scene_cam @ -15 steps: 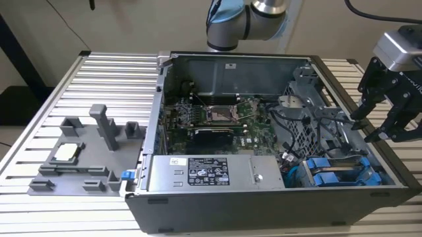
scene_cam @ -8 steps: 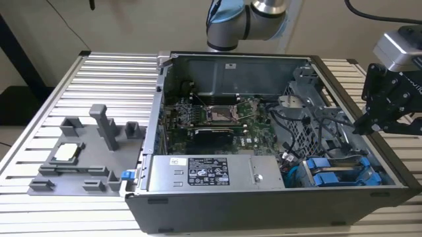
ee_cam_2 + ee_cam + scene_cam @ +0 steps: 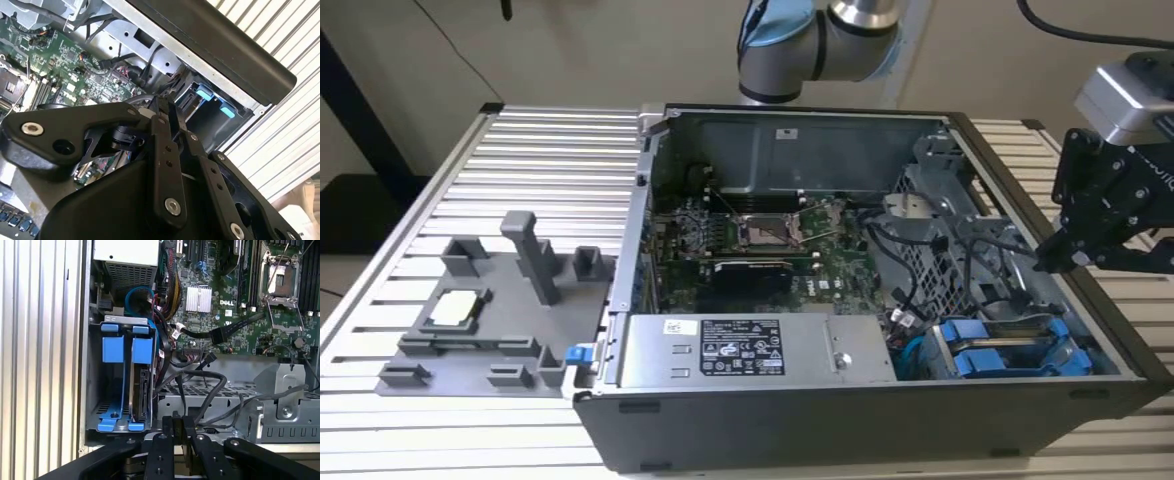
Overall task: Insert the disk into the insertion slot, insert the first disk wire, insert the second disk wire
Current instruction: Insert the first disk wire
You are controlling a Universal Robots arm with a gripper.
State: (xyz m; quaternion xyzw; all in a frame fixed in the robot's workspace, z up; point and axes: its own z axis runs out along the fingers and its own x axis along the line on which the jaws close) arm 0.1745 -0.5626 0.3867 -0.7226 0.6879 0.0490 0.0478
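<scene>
— Where is the disk?

— In the first wrist view, the disk (image 3: 140, 390) sits clipped in its blue frame, seated in the insertion slot (image 3: 145, 320) of the grey drive cage (image 3: 92, 380). It is just beside the other blue carrier (image 3: 112, 350). In the exterior view that cage is in the lower right of the frame, in a corner of the open computer case (image 3: 854, 405), next to the power supply (image 3: 747, 350).

— And the pincer?

— The gripper (image 3: 1054, 262) hangs at the middle right of the exterior frame, over the case's side wall. It is above the cage and apart from the disk. In both wrist views (image 3: 179, 422) (image 3: 172, 114) its fingertips are nearly together, most likely closed on something between them.

— The wires?

— Black cables (image 3: 200, 385) trail loose across the perforated grey metal (image 3: 222, 390) beside the cage. Whether any of them is plugged into the disk, I cannot tell.
</scene>
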